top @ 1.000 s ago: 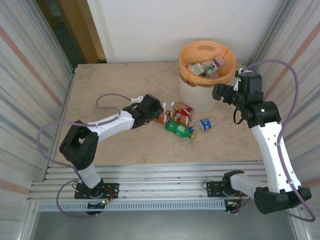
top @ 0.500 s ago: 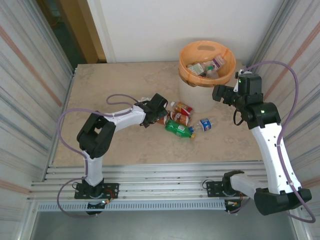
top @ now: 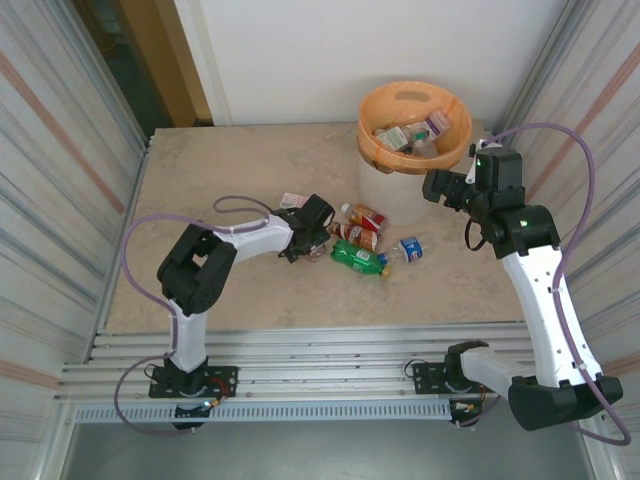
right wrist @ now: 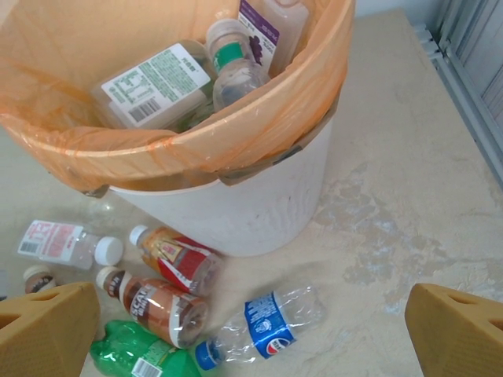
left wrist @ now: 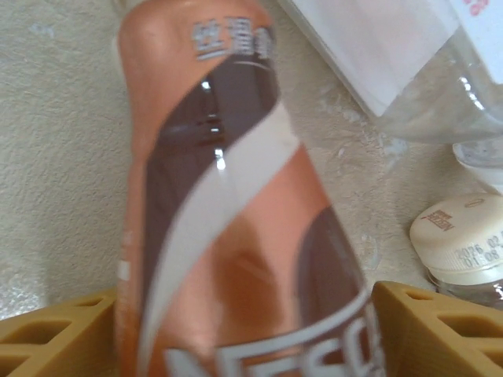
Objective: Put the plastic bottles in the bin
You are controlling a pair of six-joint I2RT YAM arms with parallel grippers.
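The bin [top: 414,150] stands at the back right, its orange-lined rim [right wrist: 236,133] around several bottles [right wrist: 157,82]. On the table in front of it lie a red-labelled bottle [top: 365,215], a brown one [top: 358,236], a green one [top: 358,258] and a blue-labelled clear one [top: 410,249]. My left gripper [top: 312,236] is down at the left end of this group. A brown and orange coffee bottle [left wrist: 228,220] fills the gap between its tan fingers [left wrist: 55,334], which stand wide on both sides of it. My right gripper [top: 440,188] hovers open beside the bin, above the blue-labelled bottle [right wrist: 259,326].
A clear bottle with a white label [top: 293,201] lies just behind the left gripper, and in the left wrist view a cream cap [left wrist: 464,239] sits close to the right finger. Corrugated metal walls flank the table [top: 220,160]. The left half of the table is bare.
The left arm folded at the elbow and its gripper shifted down onto the bottle group, uncovering the clear white-labelled bottle. The right arm has stayed put.
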